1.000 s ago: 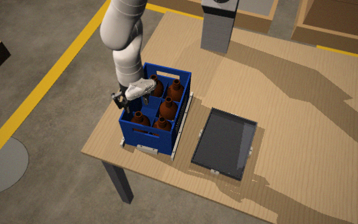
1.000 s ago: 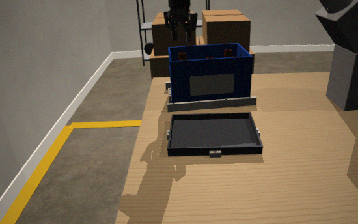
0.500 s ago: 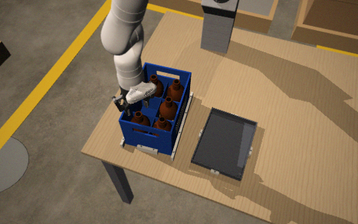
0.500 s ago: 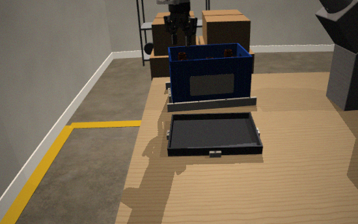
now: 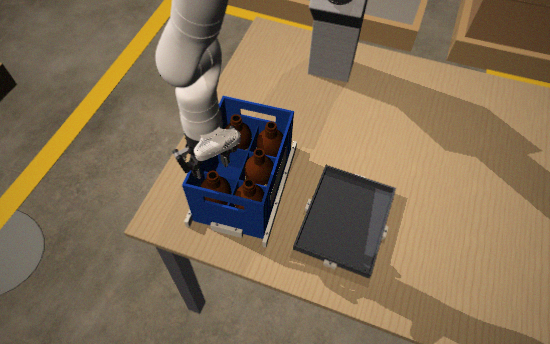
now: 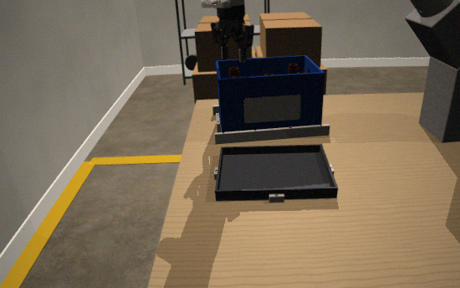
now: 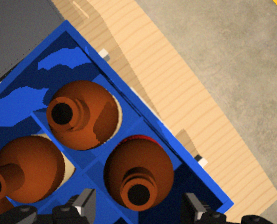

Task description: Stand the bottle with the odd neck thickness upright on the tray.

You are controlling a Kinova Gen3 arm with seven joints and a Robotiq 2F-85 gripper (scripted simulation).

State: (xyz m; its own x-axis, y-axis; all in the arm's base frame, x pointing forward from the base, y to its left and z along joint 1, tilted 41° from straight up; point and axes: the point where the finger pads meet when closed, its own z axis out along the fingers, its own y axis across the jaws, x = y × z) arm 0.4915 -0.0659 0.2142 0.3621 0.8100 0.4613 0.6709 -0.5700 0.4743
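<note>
Tray (image 6: 276, 193) nearest in the exterior view, sitting bare of bottles, so I'm reading nothing as delivered yet. Just behind it the blue crate (image 6: 270, 90) is standing on the table (image 6: 351, 234), and I'm counting 5 brown bottles inside from the top view, all upright.

I'm hovering the gripper (image 6: 233, 54) above the crate's far corner, jaws parted about halfway and grasping nothing. In the wrist view I'm looking down on the corner bottle (image 7: 138, 175), its mouth sitting between the fingers but below them, not touching. A neighbouring bottle (image 7: 82, 115) is standing 1 cell over.

I'm not able to tell which neck differs, so the odd bottle is somewhere in the crate. I'm judging this as early: identifying, gripping, lifting, carrying and placing are all left.
</note>
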